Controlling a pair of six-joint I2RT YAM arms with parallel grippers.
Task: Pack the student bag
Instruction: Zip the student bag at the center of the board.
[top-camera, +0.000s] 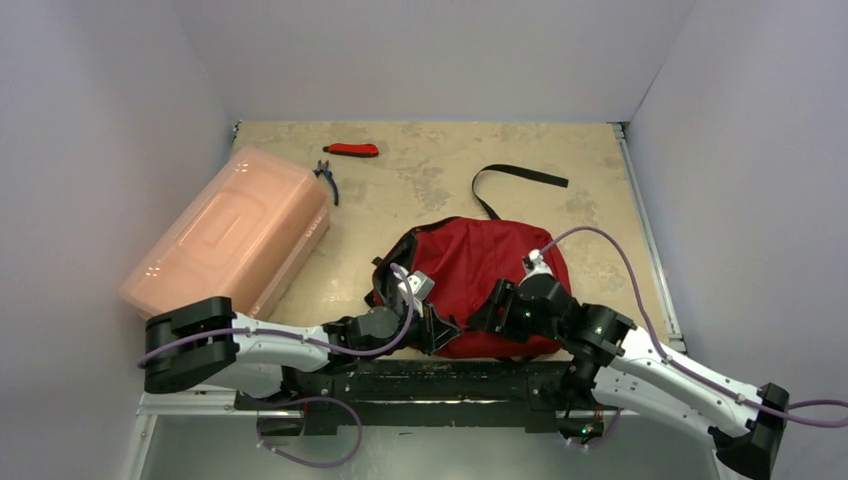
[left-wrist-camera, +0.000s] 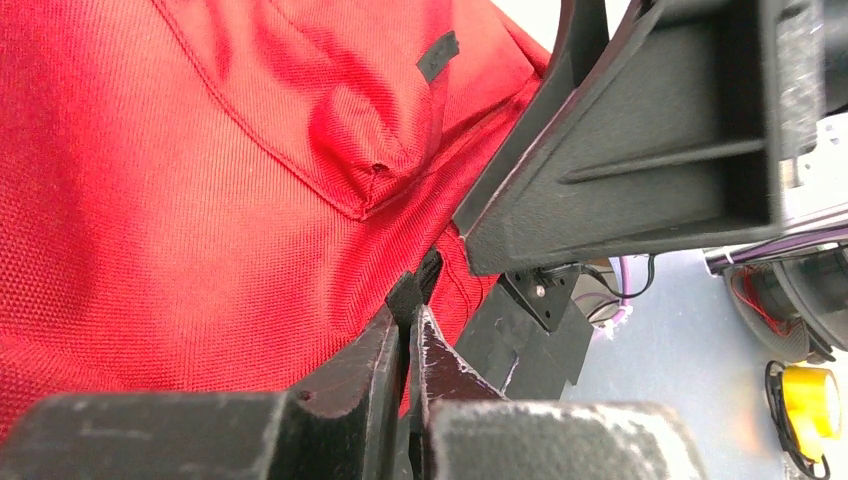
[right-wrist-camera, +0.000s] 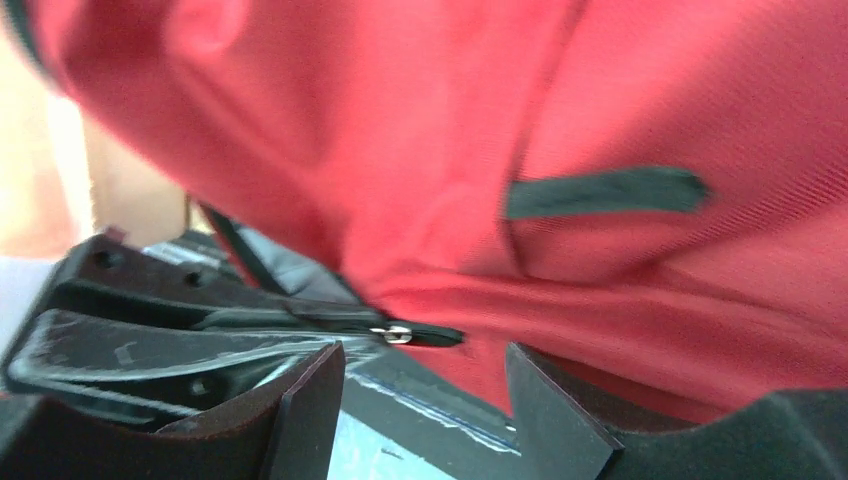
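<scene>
Quick count: one red backpack (top-camera: 480, 265), one pink plastic box (top-camera: 235, 235), one red-handled cutter (top-camera: 352, 150), one pair of pliers (top-camera: 327, 181), and two arms: left arm (top-camera: 265, 347), right arm (top-camera: 650, 372).

No text, brand, number or sign is legible in any view; the small black tab (left-wrist-camera: 437, 56) on the red fabric backpack (top-camera: 480, 265) shows no readable print.

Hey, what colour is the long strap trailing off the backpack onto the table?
Black strap, against the red backpack; clearest in the top external view.
</scene>
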